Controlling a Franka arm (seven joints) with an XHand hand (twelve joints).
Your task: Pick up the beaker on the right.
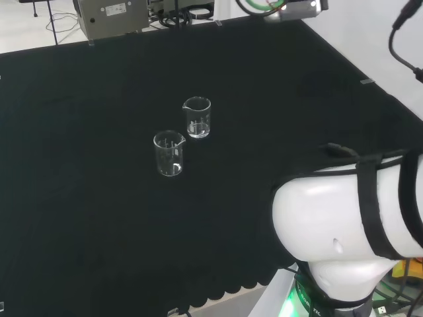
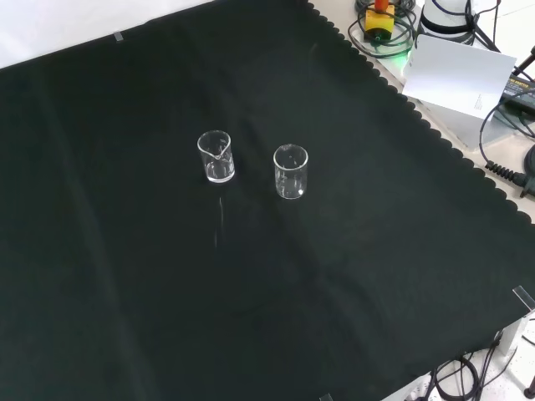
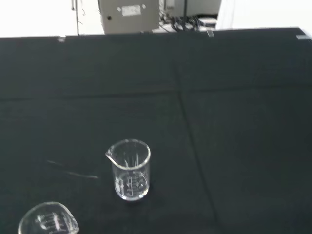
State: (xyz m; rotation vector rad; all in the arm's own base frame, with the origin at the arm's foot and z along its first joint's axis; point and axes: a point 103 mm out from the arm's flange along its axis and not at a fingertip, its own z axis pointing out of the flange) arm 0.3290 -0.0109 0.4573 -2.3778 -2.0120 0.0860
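Beaker (image 1: 197, 117) on the right in the head view stands upright on the black cloth (image 1: 79, 218), well apart from the arm's white link (image 1: 344, 224); we cannot tell how the hand is set.

Outward from the arm, we see that white link low at the right of the head view, crossed by black straps. The cloth covers the bench, with faint creases and a scalloped edge (image 2: 401, 92) toward the arm's base. Beyond the far edge, a grey box (image 1: 109, 16) and dark cables sit against a bright room. In the front view a white board (image 2: 460, 71) and more cables (image 2: 510, 167) lie off the cloth at the upper right.

The beaker's (image 2: 216, 156) long axis is vertical, mouth up. Its spout points to the left in the head view and in the wrist view (image 3: 129, 169). In the front view it is the left and slightly higher of the two vessels.

It is clear glass, a short straight-walled cylinder with a rolled rim, pale printed marks on its wall and a bright base; we can make out no contents.

A second beaker (image 1: 168, 153) of like shape stands near it, apart, to the left and nearer in the head view, to the right in the front view (image 2: 290, 171).
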